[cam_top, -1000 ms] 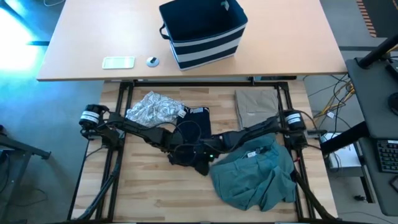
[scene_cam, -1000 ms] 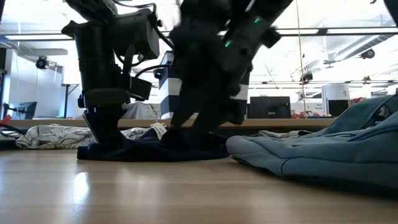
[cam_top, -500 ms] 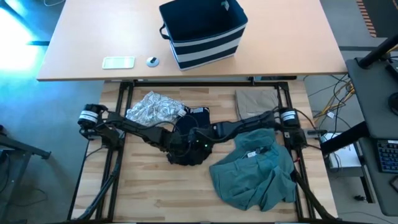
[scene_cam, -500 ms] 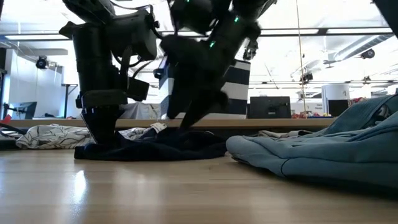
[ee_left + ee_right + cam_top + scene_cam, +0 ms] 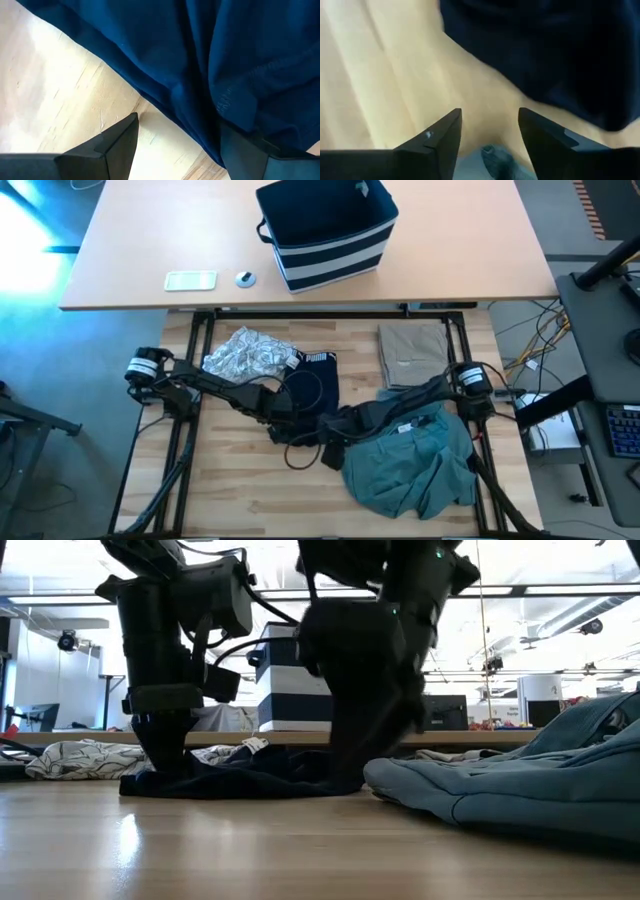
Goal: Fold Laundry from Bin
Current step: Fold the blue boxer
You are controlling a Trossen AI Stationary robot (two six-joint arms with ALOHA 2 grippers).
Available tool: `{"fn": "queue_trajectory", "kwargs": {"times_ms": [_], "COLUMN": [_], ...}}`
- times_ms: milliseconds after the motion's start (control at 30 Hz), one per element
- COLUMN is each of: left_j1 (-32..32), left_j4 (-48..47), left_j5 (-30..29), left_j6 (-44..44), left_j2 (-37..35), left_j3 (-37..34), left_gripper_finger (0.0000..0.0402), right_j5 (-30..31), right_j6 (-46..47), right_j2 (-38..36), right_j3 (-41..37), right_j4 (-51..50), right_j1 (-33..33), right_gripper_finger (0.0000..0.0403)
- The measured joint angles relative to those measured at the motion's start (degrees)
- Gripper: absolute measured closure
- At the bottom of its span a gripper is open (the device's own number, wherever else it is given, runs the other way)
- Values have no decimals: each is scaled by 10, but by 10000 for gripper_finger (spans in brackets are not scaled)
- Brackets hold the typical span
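The dark navy garment lies bunched on the wooden table's middle. My left gripper points down at its near edge, open; in the left wrist view the cloth's edge runs between the two fingers. My right gripper hangs open just right of it, over bare wood, between the navy garment and the crumpled teal-green garment. A folded tan garment lies far right and a grey-white patterned one far left. The striped navy bin stands on the table beyond. My left gripper comes at the navy garment's near edge from above. One finger stands over the cloth, the other over bare wood. Whether either finger touches the cloth, I cannot tell.
A flat white device and a small round thing lie on the far table left of the bin. Bare wood shows at the near left. A black cable loop hangs by the grippers.
My right gripper first swung toward the far left over the navy garment, then came back toward the near edge and the teal-green garment, tipping as it went. My left gripper has kept still.
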Motion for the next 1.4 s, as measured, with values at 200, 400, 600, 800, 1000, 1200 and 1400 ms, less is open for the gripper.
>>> {"fn": "queue_trajectory", "kwargs": {"times_ms": [200,400,600,800,1000,1200,1400], "left_j1": [0,0,0,0,0,0,0], "left_j4": [3,3,3,4,5,7,3], "left_j5": [0,1,0,1,1,1,1], "left_j6": [10,9,6,6,6,16,16], "left_j2": [0,0,0,0,0,0,0], "left_j3": [0,-1,-1,-1,-1,-2,-2], "left_gripper_finger": [164,164,164,164,164,164,164], "right_j5": [8,18,-3,-21,-44,63,-24], "right_j6": [-6,-22,-30,-33,-38,-32,6], "right_j2": [13,0,-12,-20,-29,8,44], "right_j3": [-2,34,45,45,45,43,44], "right_j4": [48,65,61,-4,-96,-49,-33], "right_j1": [-58,-121,-127,-93,-23,3,-1], "right_gripper_finger": [246,263,270,271,279,291,315]}}
